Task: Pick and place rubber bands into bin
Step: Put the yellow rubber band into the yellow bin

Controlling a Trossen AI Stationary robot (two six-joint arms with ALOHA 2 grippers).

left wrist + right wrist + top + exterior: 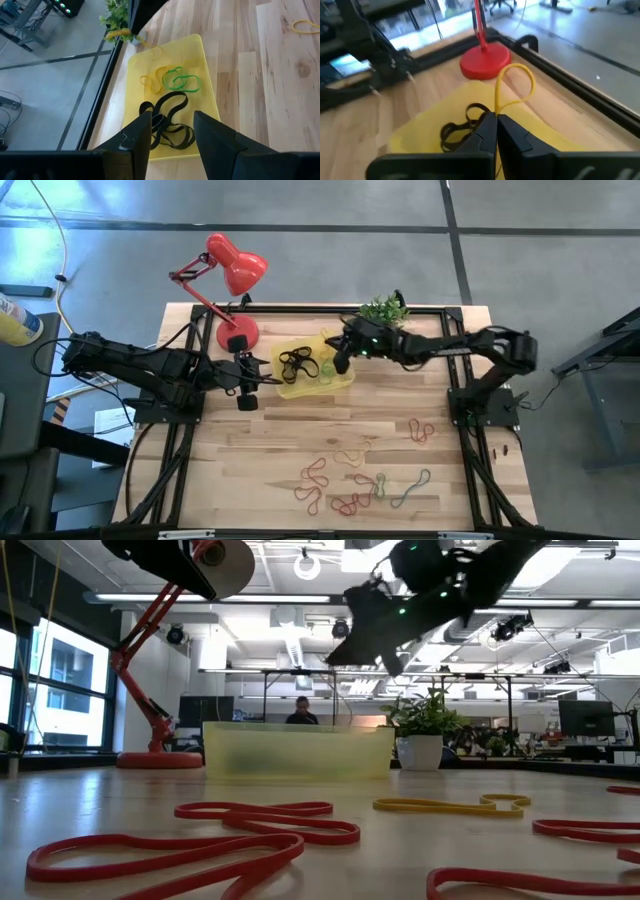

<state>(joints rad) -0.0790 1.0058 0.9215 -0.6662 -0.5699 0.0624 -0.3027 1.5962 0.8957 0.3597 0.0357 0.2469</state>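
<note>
Overhead, right hand (496, 125) pinches yellow band (515, 90) above bin (340, 383); left hand (172, 132) half-open, empty; wood table (250, 450).

a pale wooden table (250, 470) carries the yellow bin (341, 382) at twelve o'clock, the red lamp base (238, 334) at eleven, a potted plant (384, 311) at one, loose rubber bands (352, 485) toward six.

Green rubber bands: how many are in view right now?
2. One green rubber band lies in the bin; another green band lies on the table's front right. Tangles may hide more.
</note>
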